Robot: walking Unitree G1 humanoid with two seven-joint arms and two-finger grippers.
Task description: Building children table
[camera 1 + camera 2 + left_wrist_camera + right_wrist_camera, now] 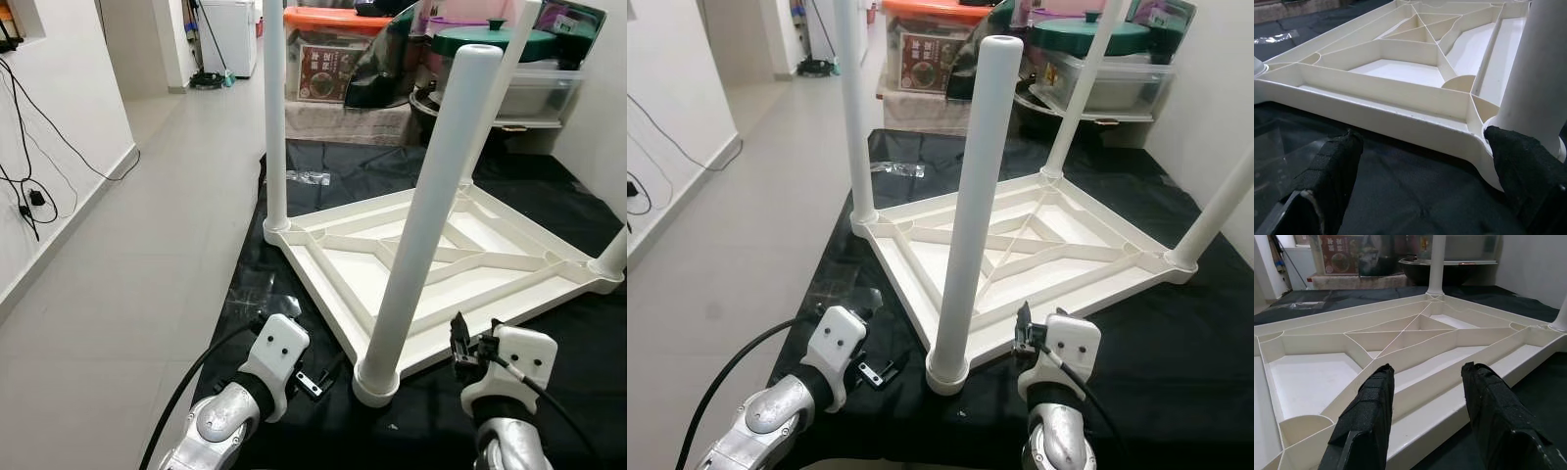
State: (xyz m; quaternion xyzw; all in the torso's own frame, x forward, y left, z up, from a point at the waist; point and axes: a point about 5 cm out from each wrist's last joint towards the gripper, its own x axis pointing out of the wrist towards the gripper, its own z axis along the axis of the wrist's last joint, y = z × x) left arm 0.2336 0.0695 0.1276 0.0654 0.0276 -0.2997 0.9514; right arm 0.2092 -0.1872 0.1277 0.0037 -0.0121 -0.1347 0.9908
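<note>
A white plastic children's table (pixel 343 257) lies upside down on a black sheet, its ribbed underside facing up. White round legs stand in its corners; the nearest leg (pixel 428 206) rises right in front of me. My left gripper (pixel 1422 183) is open, low over the sheet beside the table's near edge, one finger close to the near leg's socket (pixel 1488 147). My right gripper (pixel 1427 416) is open too, its black fingers (pixel 1369 416) hovering over the table's near rim on the other side of that leg. Neither holds anything.
The black sheet (pixel 578 392) covers a table top under the children's table. Clear plastic wrapping (pixel 257 294) lies at the sheet's left edge. Storage boxes and pots (pixel 490 59) stand behind. A wall with cables (pixel 29 196) runs on the left, with tiled floor between.
</note>
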